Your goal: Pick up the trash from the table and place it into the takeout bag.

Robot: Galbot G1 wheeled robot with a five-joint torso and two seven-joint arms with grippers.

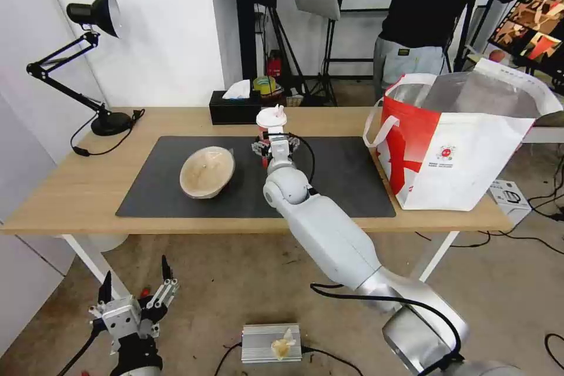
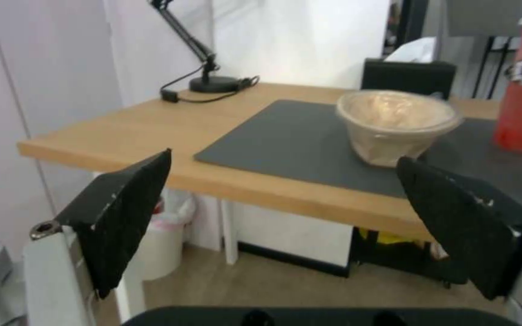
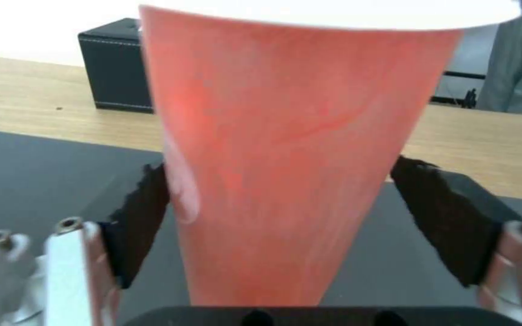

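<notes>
A red cup with a white lid stands upright on the dark mat, near its back edge. My right gripper is open around the cup's lower half. In the right wrist view the cup stands between the two black pads, which sit close against its sides. A beige paper bowl stands upright on the mat to the cup's left, and the left wrist view shows it as well. The takeout bag stands open at the table's right end. My left gripper is held open and level, a little above table height, in front of the table's left part.
A black tissue box sits behind the cup at the table's back edge. A black desk lamp with its cord occupies the far left corner. A person stands behind the bag. On the floor lies a metal box.
</notes>
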